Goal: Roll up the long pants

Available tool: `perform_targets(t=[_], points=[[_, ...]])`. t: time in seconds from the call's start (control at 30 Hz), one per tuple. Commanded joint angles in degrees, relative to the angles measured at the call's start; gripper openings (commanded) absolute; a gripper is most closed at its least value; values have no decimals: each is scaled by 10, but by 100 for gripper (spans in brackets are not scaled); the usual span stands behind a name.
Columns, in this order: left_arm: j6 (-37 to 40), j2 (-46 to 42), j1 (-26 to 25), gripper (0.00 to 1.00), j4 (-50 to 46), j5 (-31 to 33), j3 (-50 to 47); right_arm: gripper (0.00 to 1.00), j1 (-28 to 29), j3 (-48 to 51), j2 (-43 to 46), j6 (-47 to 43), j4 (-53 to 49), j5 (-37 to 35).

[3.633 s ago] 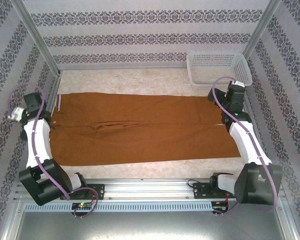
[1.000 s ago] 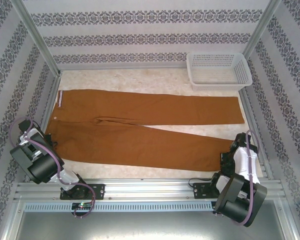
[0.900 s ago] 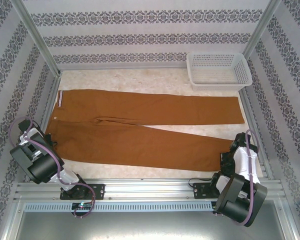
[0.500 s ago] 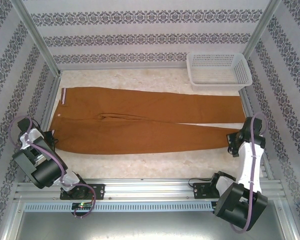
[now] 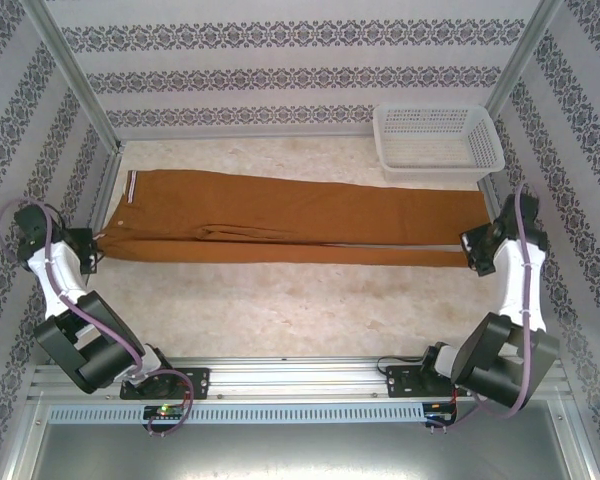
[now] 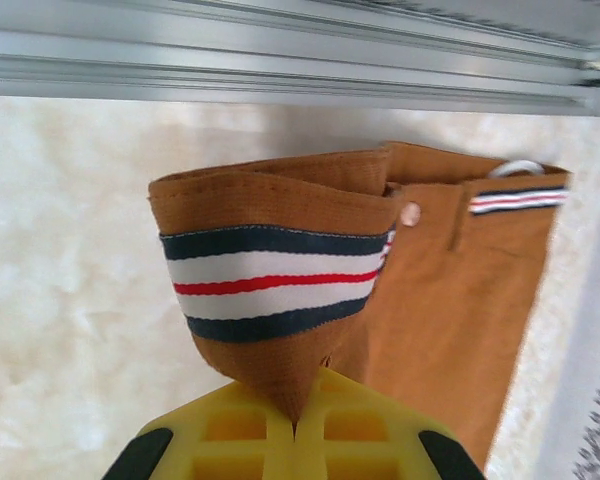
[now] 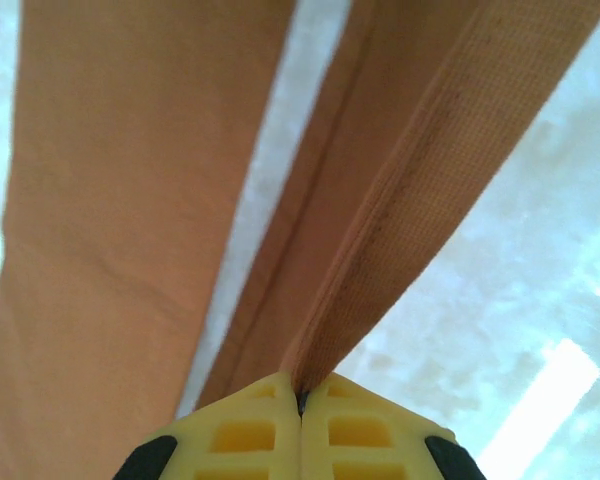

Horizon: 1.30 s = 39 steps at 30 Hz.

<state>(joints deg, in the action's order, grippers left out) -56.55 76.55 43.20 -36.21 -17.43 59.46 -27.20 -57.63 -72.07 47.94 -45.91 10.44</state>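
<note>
Both arms have swung away from the near edge, so the pants [image 5: 300, 215] now lie folded lengthwise across the far half of the counter [image 5: 280, 310]. The left claw [image 6: 295, 422] pinches the striped waistband [image 6: 275, 285], and the right claw [image 7: 300, 400] pinches the opposite end.

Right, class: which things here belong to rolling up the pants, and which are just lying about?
Belongs to the job: long pants; left gripper, shut on the pants; right gripper, shut on the pants.
Lying about: white basket, far right corner.
</note>
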Motion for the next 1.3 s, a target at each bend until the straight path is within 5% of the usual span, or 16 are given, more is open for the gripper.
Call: perform_targets(t=[0.0, 0.4, 1.1, 1.13, 1.2, 1.23, 1.27], points=[[3, -1, 2, 0, 23, 22, 52, 0, -2, -65, -35, -15, 43, -31], [-36, 142, -39, 0, 49, 17, 190, 0, 28, -268, -203, -30, 23, -63], [-42, 367, -144, 0, 6, 109, 434, 0, 60, -533, -480, -66, -29, -106], [-42, 376, -147, 13, 4, 113, 443, 0, 63, -543, -488, -69, -30, -109], [-38, 387, -154, 94, 7, 122, 452, 34, 71, -563, -499, -80, -26, -109], [-34, 389, -157, 100, 11, 127, 452, 68, 75, -576, -505, -84, -31, -111], [-35, 391, -159, 100, 12, 129, 455, 87, 78, -592, -511, -86, -45, -117]])
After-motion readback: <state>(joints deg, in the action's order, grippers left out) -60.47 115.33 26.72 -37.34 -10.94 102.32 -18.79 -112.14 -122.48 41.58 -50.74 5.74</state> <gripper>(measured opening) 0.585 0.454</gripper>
